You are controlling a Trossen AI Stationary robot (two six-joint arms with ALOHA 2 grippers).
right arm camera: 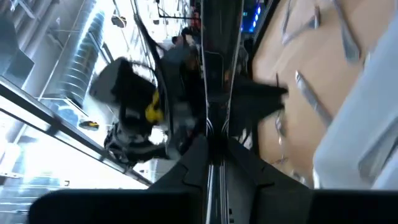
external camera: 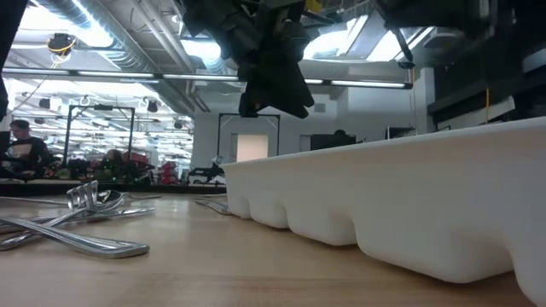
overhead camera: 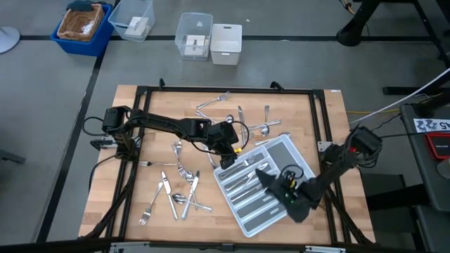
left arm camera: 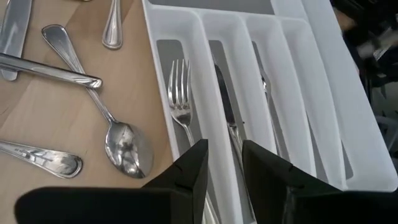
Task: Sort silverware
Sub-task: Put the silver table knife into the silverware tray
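Note:
The light grey tray (overhead camera: 299, 163) lies slanted on the table's right half, with forks and knives in its long compartments. Loose silverware (overhead camera: 179, 190) is scattered over the wood left of the tray and toward the far edge (overhead camera: 242, 119). My left gripper (overhead camera: 228, 151) hovers open over the tray's left end; in the left wrist view (left arm camera: 224, 171) it stands above the wall between a fork (left arm camera: 180, 99) and a knife (left arm camera: 225, 106). My right gripper (overhead camera: 271, 179) is over the tray's middle, shut on a slim silver piece (right arm camera: 214, 68). My right gripper pinches a slim, shiny piece of silverware (right arm camera: 216, 146) between its two fingers. The piece runs along the fingers and sticks out forward past their tips. It is lifted clear over the tray. Which kind of piece it is, I cannot tell.
Clear plastic boxes (overhead camera: 193, 35) and a blue bin (overhead camera: 83, 27) stand on the floor beyond the table's far edge. A black frame (overhead camera: 225, 90) runs round the table. In the low view the tray's wall (external camera: 401, 196) rises at the right, loose pieces (external camera: 77, 222) at the left.

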